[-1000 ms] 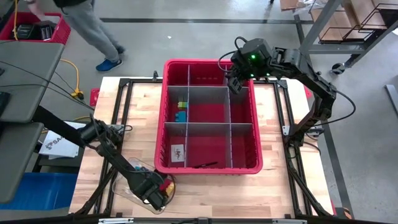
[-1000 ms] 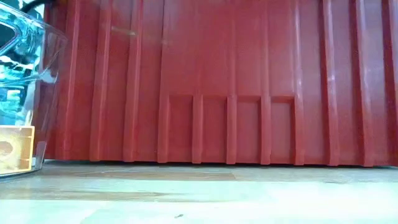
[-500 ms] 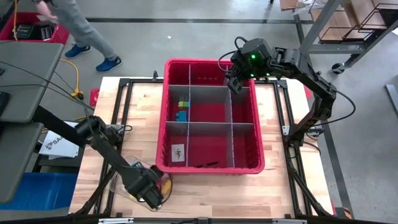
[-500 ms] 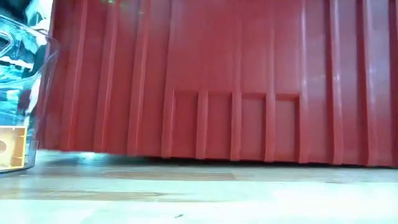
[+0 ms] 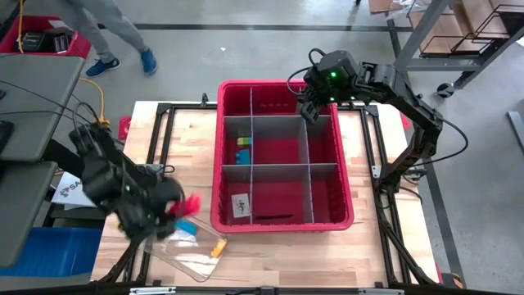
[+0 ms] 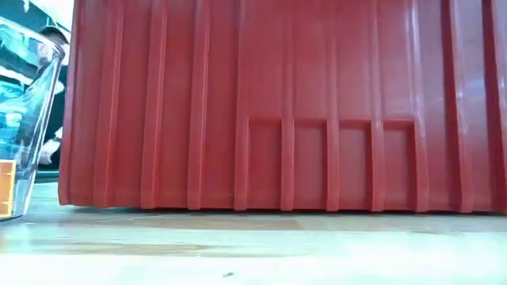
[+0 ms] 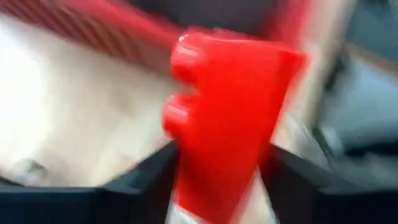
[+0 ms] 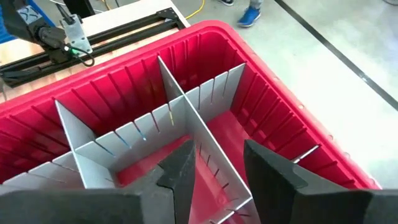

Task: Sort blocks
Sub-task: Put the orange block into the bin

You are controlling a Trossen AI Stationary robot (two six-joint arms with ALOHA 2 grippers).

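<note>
Left gripper [image 5: 182, 205], jaws clamped on a red block [image 7: 227, 118], is raised above the clear tray [image 5: 192, 250] beside the red bin [image 5: 348, 215]. Carry it level over the bin wall and lower it inside one grey-divided compartment before you release (green and blue blocks [image 5: 243, 147] already sit in one). Right gripper [image 8: 214, 171] waits over the bin's far compartments, jaws part-open and empty. Wooden tabletop [image 5: 184, 135]; grey floor, a person [image 5: 98, 24] walking behind.

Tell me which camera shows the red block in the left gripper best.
The left wrist view: the red block fills it, pinched between the left gripper's fingers. The high view shows a small blur; the other views miss it.
</note>
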